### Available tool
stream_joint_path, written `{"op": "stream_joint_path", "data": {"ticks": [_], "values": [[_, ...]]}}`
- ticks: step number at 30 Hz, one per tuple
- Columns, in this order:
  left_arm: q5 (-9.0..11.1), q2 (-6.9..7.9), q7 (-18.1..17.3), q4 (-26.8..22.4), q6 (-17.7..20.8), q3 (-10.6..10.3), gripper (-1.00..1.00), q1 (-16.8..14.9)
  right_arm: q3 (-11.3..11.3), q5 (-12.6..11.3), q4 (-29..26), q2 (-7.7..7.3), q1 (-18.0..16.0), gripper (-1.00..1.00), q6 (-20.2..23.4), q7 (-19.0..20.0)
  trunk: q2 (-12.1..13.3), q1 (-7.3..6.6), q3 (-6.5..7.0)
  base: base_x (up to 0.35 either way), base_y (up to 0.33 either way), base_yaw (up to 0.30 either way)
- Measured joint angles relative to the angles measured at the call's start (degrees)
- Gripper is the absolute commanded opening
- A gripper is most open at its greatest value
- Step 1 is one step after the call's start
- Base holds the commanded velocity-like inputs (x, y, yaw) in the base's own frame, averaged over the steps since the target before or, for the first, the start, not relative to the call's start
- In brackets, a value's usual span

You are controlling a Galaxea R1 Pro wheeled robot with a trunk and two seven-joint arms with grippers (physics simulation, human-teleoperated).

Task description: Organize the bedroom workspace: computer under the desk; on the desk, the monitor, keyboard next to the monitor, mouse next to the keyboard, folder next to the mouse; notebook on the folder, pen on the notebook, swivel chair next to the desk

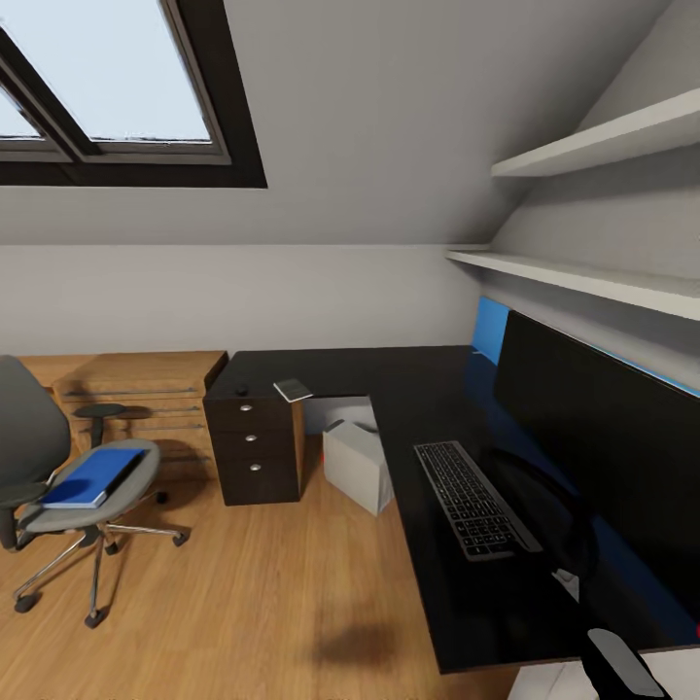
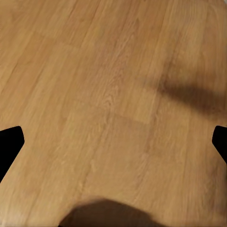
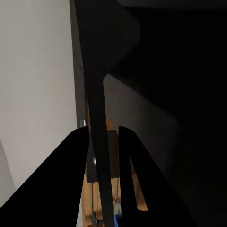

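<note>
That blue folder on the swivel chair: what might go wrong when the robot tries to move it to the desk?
The folder lies flat on the swivel chair, which stands on casters, so a push could roll the chair away. Its flatness leaves the fingers little edge to grab. The notebook sits at the desk edge above the drawers, where a stray bump might knock it to the floor.
</note>
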Motion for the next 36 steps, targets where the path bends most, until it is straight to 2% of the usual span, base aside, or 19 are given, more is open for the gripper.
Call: {"op": "stream_joint_path", "data": {"ticks": [13, 28, 36], "values": [[0.0, 0.0, 0.0, 0.0, 0.0, 0.0, 1.0, 0.0, -0.1, 0.0, 0.0, 0.01, 0.0, -1.0, 0.0, 0.0, 0.0, 0.0, 0.0, -0.22, 0.0, 0.0], [0.0, 0.0, 0.0, 0.0, 0.0, 0.0, 1.0, 0.0, -0.2, -0.4, 0.6, 0.17, 0.0, -1.0, 0.1, 0.2, 0.0, -0.01, 0.0, -0.009, 0.0, 0.0], [0.0, 0.0, 0.0, 0.0, 0.0, 0.0, 1.0, 0.0, -0.2, -0.3, 0.6, 0.18, 0.0, -1.0, 0.1, 0.3, 0.0, -0.02, 0.0, 0.102, 0.0, 0.0]]}}
